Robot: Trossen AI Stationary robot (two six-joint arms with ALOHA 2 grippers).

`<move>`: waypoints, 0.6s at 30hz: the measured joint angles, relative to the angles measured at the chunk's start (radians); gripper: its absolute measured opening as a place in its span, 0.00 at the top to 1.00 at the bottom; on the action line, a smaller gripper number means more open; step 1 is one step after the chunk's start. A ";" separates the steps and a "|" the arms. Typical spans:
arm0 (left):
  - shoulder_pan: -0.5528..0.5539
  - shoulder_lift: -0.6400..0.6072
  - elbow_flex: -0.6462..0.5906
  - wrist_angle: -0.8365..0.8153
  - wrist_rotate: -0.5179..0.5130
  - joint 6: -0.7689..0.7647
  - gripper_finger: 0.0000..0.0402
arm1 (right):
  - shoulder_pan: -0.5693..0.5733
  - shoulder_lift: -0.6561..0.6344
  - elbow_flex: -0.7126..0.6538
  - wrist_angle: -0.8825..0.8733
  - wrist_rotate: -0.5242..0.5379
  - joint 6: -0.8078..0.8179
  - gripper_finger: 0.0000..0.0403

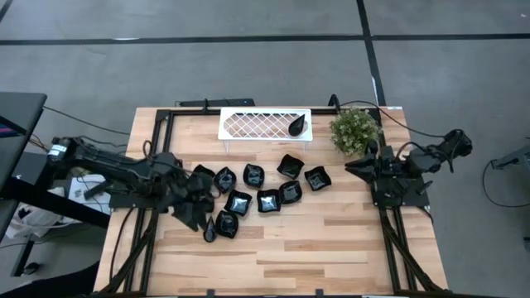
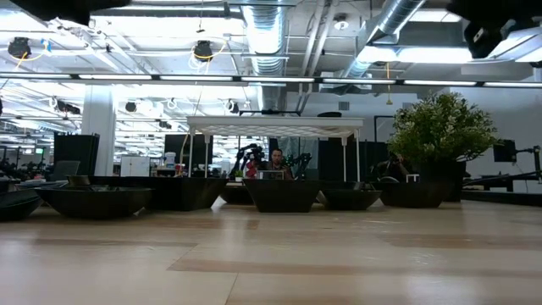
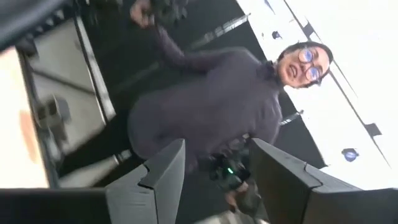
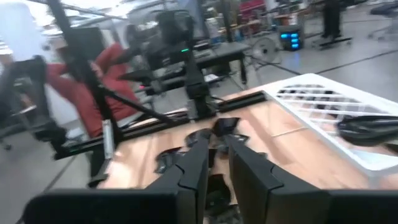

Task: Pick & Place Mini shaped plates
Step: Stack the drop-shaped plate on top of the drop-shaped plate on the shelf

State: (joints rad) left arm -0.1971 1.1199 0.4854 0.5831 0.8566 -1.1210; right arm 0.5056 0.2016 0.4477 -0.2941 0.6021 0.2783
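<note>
Several mini shaped plates [image 1: 267, 200], small glossy black dishes, lie in a loose cluster at mid-table; in the low view they [image 2: 284, 193] rest on their bases in a row. One leaf-shaped plate [image 1: 296, 126] lies on the white lattice tray [image 1: 248, 124]. My left gripper [image 1: 199, 207] hovers tilted upward over the cluster's left end, open, with nothing between its fingers [image 3: 158, 180]. My right gripper [image 1: 354, 168] is at the cluster's right, level and pointing toward the plates [image 4: 224, 124]. Only a narrow gap shows between its fingers [image 4: 196, 165], and nothing is in it.
A green potted plant [image 1: 356, 131] stands at the far right, just beyond my right gripper. The tray stands on thin legs [image 2: 190, 157] at the far edge. Bare wood [image 1: 315, 248] fills the near half of the table. A person [image 3: 211, 106] stands beyond the table.
</note>
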 joint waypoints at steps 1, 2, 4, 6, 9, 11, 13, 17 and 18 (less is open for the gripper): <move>-0.017 0.007 0.000 0.000 0.000 -0.016 0.55 | 0.000 0.000 0.000 0.003 0.005 0.000 0.85; -0.032 0.012 0.000 0.000 0.000 -0.018 0.55 | 0.000 -0.001 0.000 0.003 0.007 0.000 0.85; -0.053 0.014 0.000 0.000 0.000 -0.020 0.55 | 0.000 -0.001 0.000 0.003 0.007 0.000 0.85; -0.065 0.013 0.000 0.002 0.001 -0.011 0.55 | 0.000 -0.001 0.000 0.002 0.005 0.000 0.85; -0.069 0.000 0.000 0.003 0.000 -0.008 0.55 | 0.000 -0.001 0.000 -0.011 0.004 0.002 0.85; -0.069 -0.007 0.000 0.004 0.000 0.011 0.55 | 0.000 -0.001 0.000 -0.011 0.002 0.003 0.85; -0.069 -0.015 0.000 0.008 -0.014 0.063 0.55 | 0.000 -0.001 0.000 -0.011 0.001 0.003 0.85; -0.069 -0.017 0.000 0.009 -0.155 0.087 0.55 | 0.000 -0.001 0.000 -0.011 0.001 0.003 0.85; -0.066 -0.017 0.000 0.009 -0.184 0.077 0.55 | 0.000 -0.001 0.000 -0.011 0.001 0.003 0.85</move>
State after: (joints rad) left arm -0.2635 1.1027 0.4851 0.5924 0.6724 -1.0441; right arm 0.5056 0.2008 0.4477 -0.3050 0.6029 0.2810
